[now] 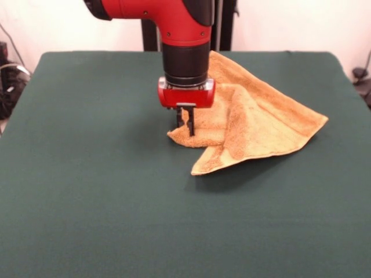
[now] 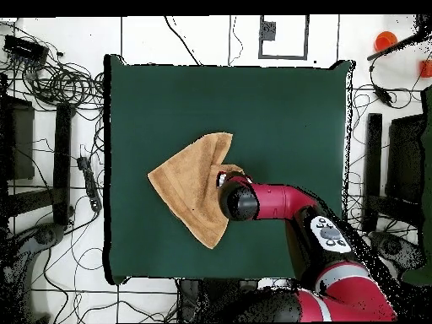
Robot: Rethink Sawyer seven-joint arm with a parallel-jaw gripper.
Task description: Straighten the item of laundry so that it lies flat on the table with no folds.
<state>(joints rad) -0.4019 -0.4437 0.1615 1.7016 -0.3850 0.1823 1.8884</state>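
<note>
Front view, towel: the small golden-tan terry-cloth towel point(image 1: 255, 124) lies crumpled on the large dark green felt-like surface point(image 1: 93, 191), right of centre and toward the far edge, wholly within the felt.
Front view, folds: a raised ridge runs down the middle of the cloth; one pointed corner reaches toward the camera, another points right, and a third part disappears behind the arm.
Front view, arm: the red and black robot arm point(image 1: 185, 35) comes down vertically over the towel's left edge.
Front view, claw: the black claw point(image 1: 185, 124) below the red wrist block stands with its fingers close together, their tips set into a bunched lip of terry cloth; it appears to pinch that lip, though the contact is partly hidden by pile.
Overhead view, towel: the cloth point(image 2: 190, 190) shows as a rough triangle near the middle of the green surface point(image 2: 287, 110), apart from every edge.
Overhead view, arm: the arm point(image 2: 270, 202) covers one corner of the towel; the claw itself is hidden beneath the wrist.
Overhead view, surroundings: tangled black cables point(image 2: 63, 84) lie on the white floor beside the surface.
</note>
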